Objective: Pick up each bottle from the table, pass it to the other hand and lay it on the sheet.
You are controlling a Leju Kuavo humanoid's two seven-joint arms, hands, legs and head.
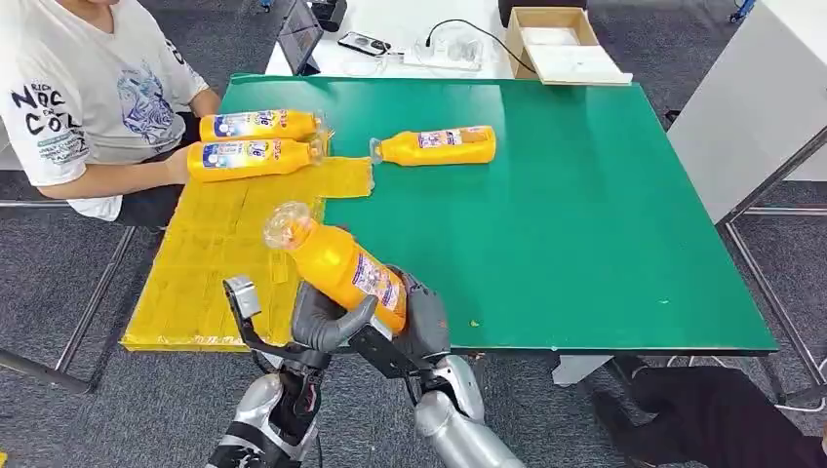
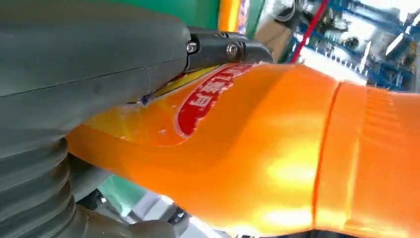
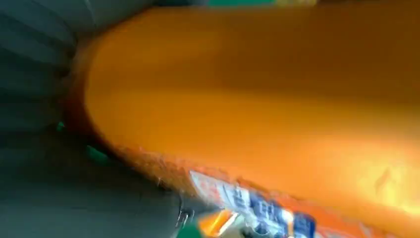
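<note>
Person: sitting at the table's far-left corner in a white printed T-shirt, a hand resting by two orange plastic bottles lying on the yellow ridged sheet.
Left hand: wrapping its grey thumb and fingers around the tilted orange plastic bottle with a clear cap, above the sheet's near edge.
Right hand: pressing against the same bottle's base, fingers closing on it.
Green table mat: carrying another orange bottle lying on its side just beside the sheet.

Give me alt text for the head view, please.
Both hands, left and right, hold an orange bottle over the table's near edge. Two bottles lie on the yellow sheet by a seated person; another lies on the table.
</note>
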